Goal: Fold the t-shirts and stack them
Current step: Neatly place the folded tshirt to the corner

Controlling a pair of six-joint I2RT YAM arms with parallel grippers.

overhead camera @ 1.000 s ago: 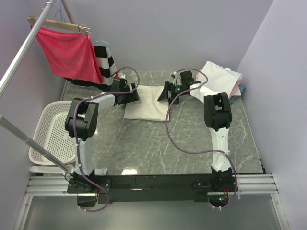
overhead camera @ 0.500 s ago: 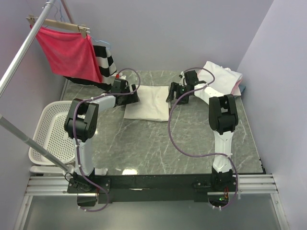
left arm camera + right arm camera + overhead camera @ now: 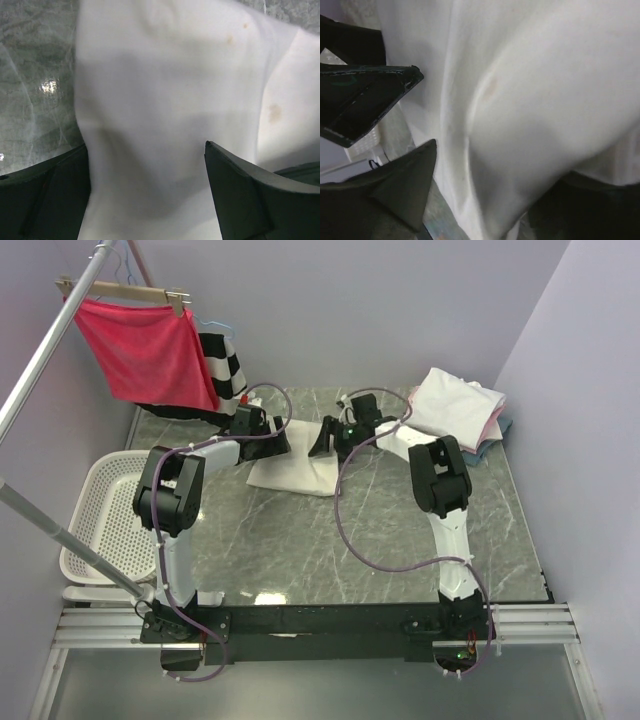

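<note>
**A:** Where is the one they are working on?

**B:** The cream shirt [image 3: 295, 468] lies folded on the table [image 3: 400, 530], toward the far side, between the two arms. The pile of shirts [image 3: 455, 405] sits at the far right corner, well apart from it.

**A:** And the grippers?

**B:** The left gripper [image 3: 278, 438] is low over the cream shirt's left edge. Its jaws are spread wide, with cloth running under and between the fingers, and nothing looks pinched. The right gripper [image 3: 322, 440] is at the far right edge. Its jaws are apart with a thick bulge of cloth between them, and I cannot tell whether they are squeezing it.

**A:** How will the cloth behave?

**B:** I expect it to be light, soft and limp, with no stiffness of its own. It should sag from wherever it is held. The folded layers will probably slide over each other, so a careless pull could open the fold. The table looks smooth, so the cloth likely drags easily rather than staying put.

**A:** So where should they take hold?

**B:** At an edge, I think, and deep enough to catch every layer. Each gripper should take one corner of the same side and lift level with the other. A pinch in the middle would likely raise only the top layer into a tent.
</note>
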